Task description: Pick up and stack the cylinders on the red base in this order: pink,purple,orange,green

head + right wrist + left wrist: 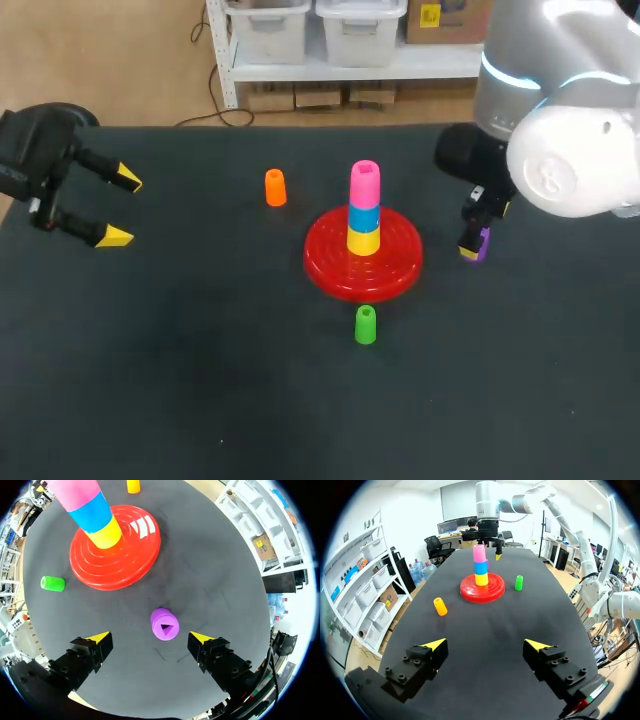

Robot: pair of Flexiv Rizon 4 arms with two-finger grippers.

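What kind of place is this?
Probably a robot test bench: a black table, a red ribbed plastic base holding stacked cylinders, and yellow-tipped left gripper and right gripper.

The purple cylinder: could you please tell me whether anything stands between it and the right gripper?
Nothing visible does. The purple cylinder stands alone on the dark table, in the gap of the open right gripper near its tips, touching neither finger. The red base and the green cylinder lie farther off.
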